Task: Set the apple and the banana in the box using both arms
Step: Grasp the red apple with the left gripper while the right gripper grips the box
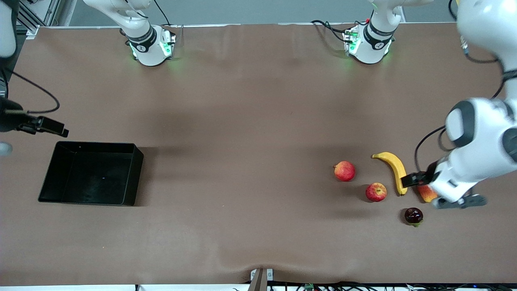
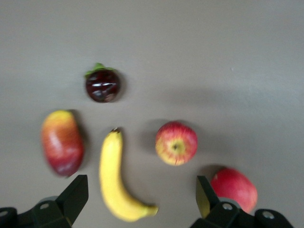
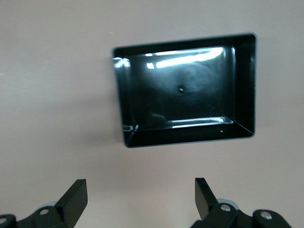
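The apple (image 1: pixel 376 192), red with yellow streaks and a stem dimple, lies on the table beside the banana (image 1: pixel 395 170). Both also show in the left wrist view, the apple (image 2: pixel 176 143) and the banana (image 2: pixel 114 175). My left gripper (image 1: pixel 414 179) hangs open and empty over the fruit; in its wrist view (image 2: pixel 141 179) the banana lies between its fingers. The black box (image 1: pixel 91 173) sits empty toward the right arm's end. My right gripper (image 1: pixel 56 128) is open and empty in the air beside the box; its wrist view (image 3: pixel 141 180) looks down on the box (image 3: pixel 185 90).
A pinkish-red round fruit (image 1: pixel 344 171) lies beside the apple, farther from the front camera. A red-yellow mango (image 1: pixel 426 194) is partly hidden under my left gripper. A dark mangosteen (image 1: pixel 413 216) lies nearest the front camera. Brown table between the box and the fruit.
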